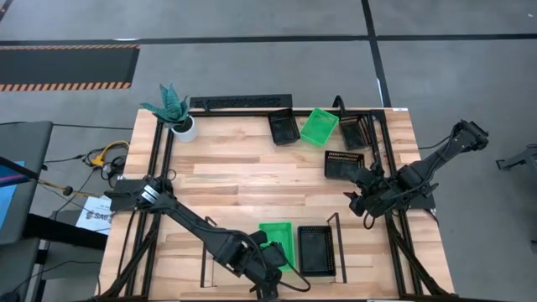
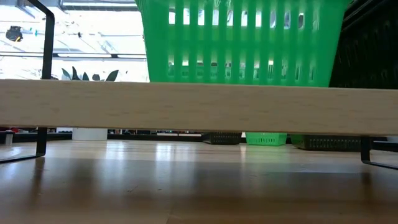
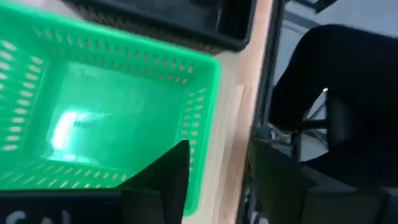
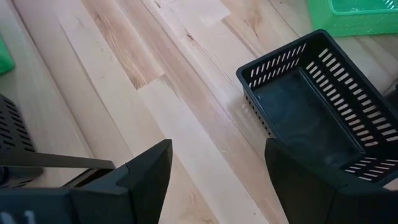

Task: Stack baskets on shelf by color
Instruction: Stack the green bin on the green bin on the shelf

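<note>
A green basket [image 1: 275, 239] and a black basket [image 1: 316, 249] sit side by side on the shelf [image 2: 199, 106] at the table's near edge, bottoms on its wooden board. My left gripper [image 3: 214, 186] is open at the green basket's near end. One finger [image 3: 165, 180] is inside the basket [image 3: 106, 106], the other [image 3: 280, 180] outside its wall. My right gripper [image 4: 217, 180] hangs open over bare table at the right, next to a loose black basket [image 4: 317, 106]. My left gripper straddles the green basket's end wall near a corner [image 3: 202, 155], slanting down from the near side. The wall stands in the gap between the open fingers. I cannot tell whether the inner finger touches it. The basket rests upright on the shelf board.
Toward the far edge lie two black baskets [image 1: 284, 127] [image 1: 352, 130] and a tilted green one [image 1: 319, 126]; another black basket [image 1: 344, 164] lies at the right. A potted plant [image 1: 172, 109] and a long black bar [image 1: 241, 101] stand at the back. The middle is bare wood.
</note>
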{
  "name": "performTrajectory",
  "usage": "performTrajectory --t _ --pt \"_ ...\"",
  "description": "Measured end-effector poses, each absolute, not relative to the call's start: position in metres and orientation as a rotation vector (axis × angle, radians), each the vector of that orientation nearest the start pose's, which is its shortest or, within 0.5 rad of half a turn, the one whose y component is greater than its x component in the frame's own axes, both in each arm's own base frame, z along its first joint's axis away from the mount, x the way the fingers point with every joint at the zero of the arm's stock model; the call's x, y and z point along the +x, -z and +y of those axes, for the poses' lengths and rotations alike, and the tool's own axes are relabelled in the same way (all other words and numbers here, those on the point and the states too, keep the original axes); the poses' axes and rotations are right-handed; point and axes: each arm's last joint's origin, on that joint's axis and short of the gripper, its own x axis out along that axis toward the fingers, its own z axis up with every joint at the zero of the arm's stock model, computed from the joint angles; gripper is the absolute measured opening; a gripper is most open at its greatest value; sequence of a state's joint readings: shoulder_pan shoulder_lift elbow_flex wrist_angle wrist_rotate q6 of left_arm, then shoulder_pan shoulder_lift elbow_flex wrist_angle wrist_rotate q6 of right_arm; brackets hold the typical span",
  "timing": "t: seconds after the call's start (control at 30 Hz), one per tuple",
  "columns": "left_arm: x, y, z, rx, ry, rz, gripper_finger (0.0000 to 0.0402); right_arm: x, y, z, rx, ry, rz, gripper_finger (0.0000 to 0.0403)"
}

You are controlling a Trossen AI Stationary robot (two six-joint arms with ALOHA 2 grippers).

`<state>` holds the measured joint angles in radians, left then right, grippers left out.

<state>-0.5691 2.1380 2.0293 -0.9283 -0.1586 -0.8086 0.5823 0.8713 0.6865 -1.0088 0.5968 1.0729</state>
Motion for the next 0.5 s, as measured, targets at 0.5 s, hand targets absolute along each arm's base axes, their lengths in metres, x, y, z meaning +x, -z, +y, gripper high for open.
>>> performTrajectory --t 0.5 --pt "0.408 -0.348 -0.208 -0.069 -0.105 0.762 0.0154 0.150 -0.231 0.035 0.222 0.695 0.770 0.0282"
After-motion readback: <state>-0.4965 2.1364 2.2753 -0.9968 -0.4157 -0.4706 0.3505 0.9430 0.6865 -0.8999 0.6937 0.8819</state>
